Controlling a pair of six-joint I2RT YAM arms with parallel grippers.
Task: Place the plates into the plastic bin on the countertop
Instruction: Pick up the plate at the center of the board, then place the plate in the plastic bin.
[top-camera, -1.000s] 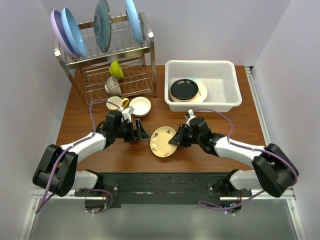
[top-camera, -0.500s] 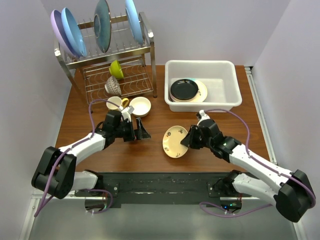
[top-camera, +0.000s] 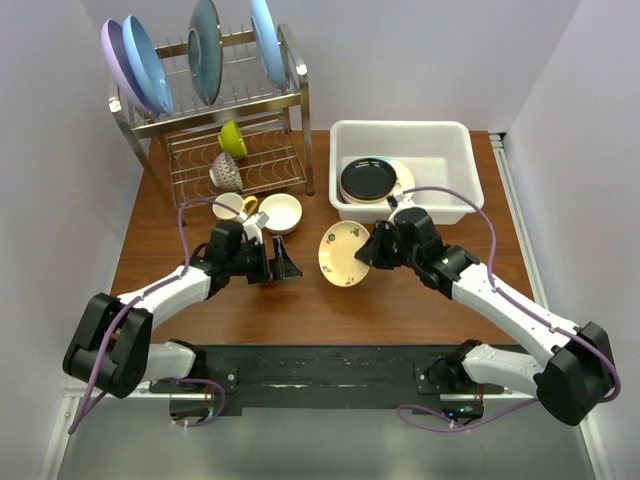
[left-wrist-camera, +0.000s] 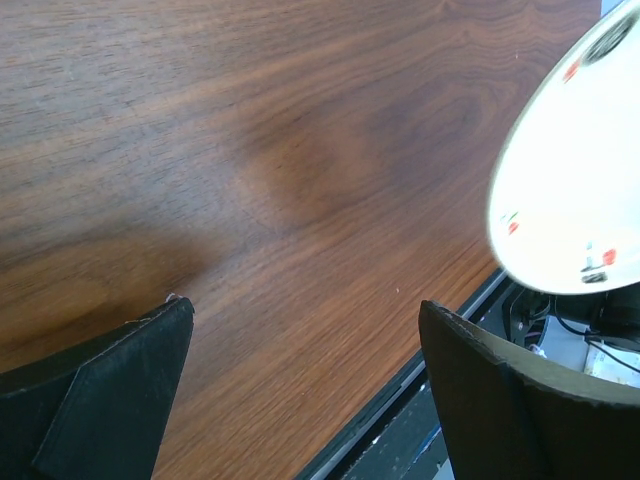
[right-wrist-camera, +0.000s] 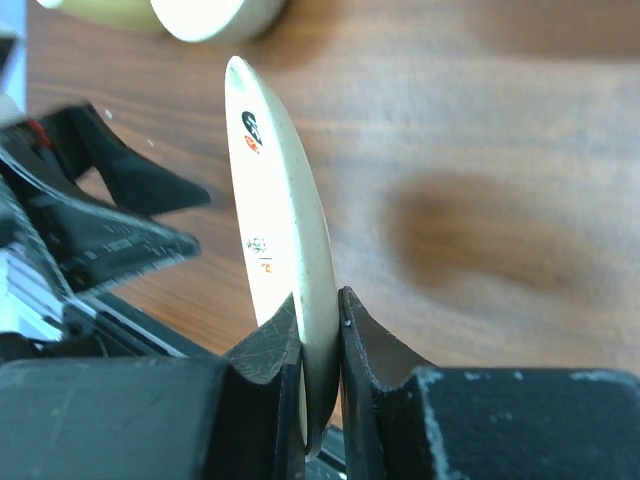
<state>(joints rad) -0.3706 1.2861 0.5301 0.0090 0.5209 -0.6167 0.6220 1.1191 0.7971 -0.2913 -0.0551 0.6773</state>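
Note:
A small cream plate (top-camera: 341, 254) with little painted marks hangs on edge above the countertop (top-camera: 400, 290), and my right gripper (top-camera: 371, 250) is shut on its rim. In the right wrist view the plate (right-wrist-camera: 280, 200) stands upright, clamped between the fingers of that gripper (right-wrist-camera: 320, 320). It is just in front of the white plastic bin (top-camera: 462, 203), which holds a glossy black plate (top-camera: 367, 179) lying on a cream plate (top-camera: 404, 183). To the left, low over the wood, my left gripper (top-camera: 284, 264) is open and holds nothing. Seen from the left wrist, the gripper (left-wrist-camera: 305, 330) has bare wood between its fingers and the plate (left-wrist-camera: 580, 190) at the right.
A steel wire rack (top-camera: 235, 150) stands at the back left with large blue, lilac and dark teal plates on top and a green cup (top-camera: 233, 138) and a patterned cup (top-camera: 225, 172) below. In front of it are a mug (top-camera: 233, 206) and a cream bowl (top-camera: 281, 212).
My right arm has lifted the cream plate and carried it back towards the bin. My left gripper has opened wider and stayed in place.

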